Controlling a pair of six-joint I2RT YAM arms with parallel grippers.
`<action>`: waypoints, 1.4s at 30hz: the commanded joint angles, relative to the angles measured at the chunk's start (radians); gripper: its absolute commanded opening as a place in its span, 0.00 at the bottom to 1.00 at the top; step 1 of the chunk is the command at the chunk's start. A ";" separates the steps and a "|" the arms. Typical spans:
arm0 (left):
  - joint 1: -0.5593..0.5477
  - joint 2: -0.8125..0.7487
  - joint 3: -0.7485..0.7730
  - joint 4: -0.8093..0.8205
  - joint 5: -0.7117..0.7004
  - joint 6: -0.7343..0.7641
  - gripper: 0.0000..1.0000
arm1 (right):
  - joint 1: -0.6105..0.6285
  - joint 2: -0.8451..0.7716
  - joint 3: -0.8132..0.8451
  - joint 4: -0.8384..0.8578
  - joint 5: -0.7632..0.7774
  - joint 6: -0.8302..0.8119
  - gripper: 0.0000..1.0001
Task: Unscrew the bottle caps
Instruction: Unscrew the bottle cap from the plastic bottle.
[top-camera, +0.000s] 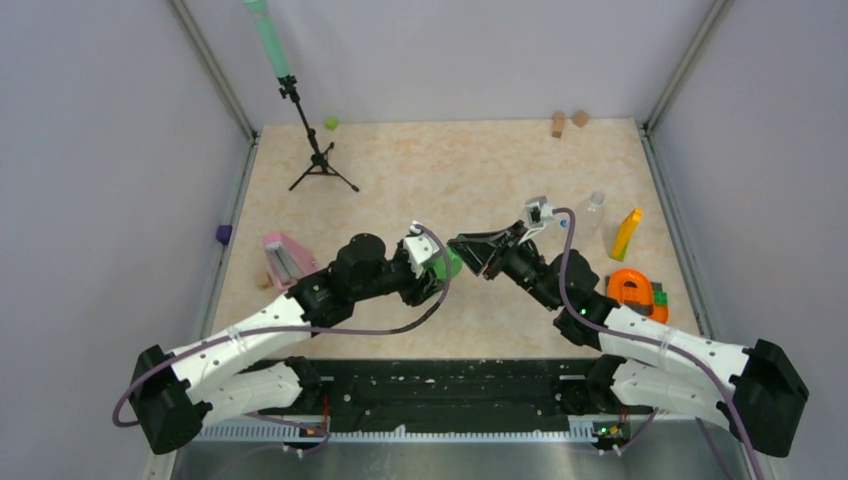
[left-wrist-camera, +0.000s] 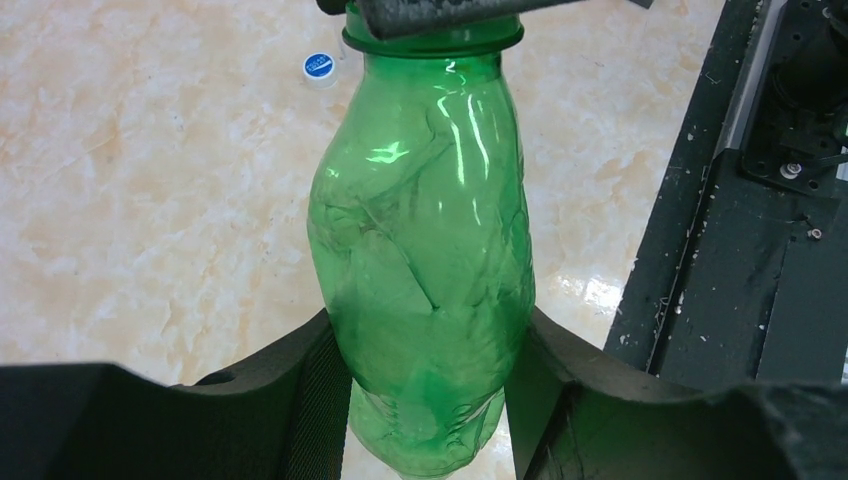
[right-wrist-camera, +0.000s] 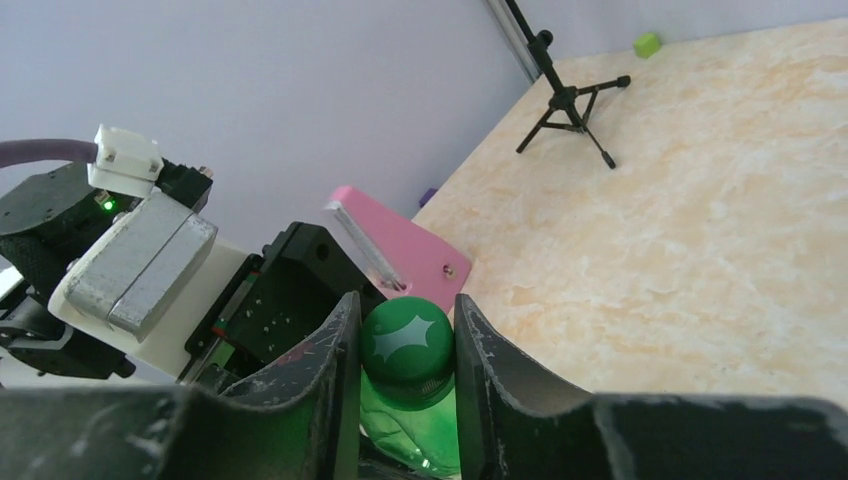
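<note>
Left gripper (left-wrist-camera: 430, 375) clamps translucent green plastic bottle (left-wrist-camera: 420, 200); right gripper (right-wrist-camera: 405, 330) pinches its dark green screw cap (right-wrist-camera: 402, 348). I fear soft bottle twisting with cap.

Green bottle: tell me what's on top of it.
A dark green cap, pinched between the fingers of the right gripper. The thread of the bottle is hidden under them.

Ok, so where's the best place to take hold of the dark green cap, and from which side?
Grip the dark green cap across its round side wall, coming from the side, across the green bottle axis. The left gripper clamps the bottle's body with the cap pointing up, and the right gripper's fingers sit either side of it.
</note>
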 joint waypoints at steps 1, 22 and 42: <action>-0.006 0.007 0.044 0.040 0.011 -0.008 0.00 | 0.011 0.008 0.033 0.054 0.020 -0.023 0.20; 0.314 0.313 0.221 -0.653 1.318 0.775 0.00 | -0.146 0.078 0.343 -0.643 -1.268 -0.978 0.06; 0.439 0.529 0.367 -1.502 1.431 1.704 0.00 | -0.146 -0.124 0.113 -0.266 -0.432 -0.315 0.73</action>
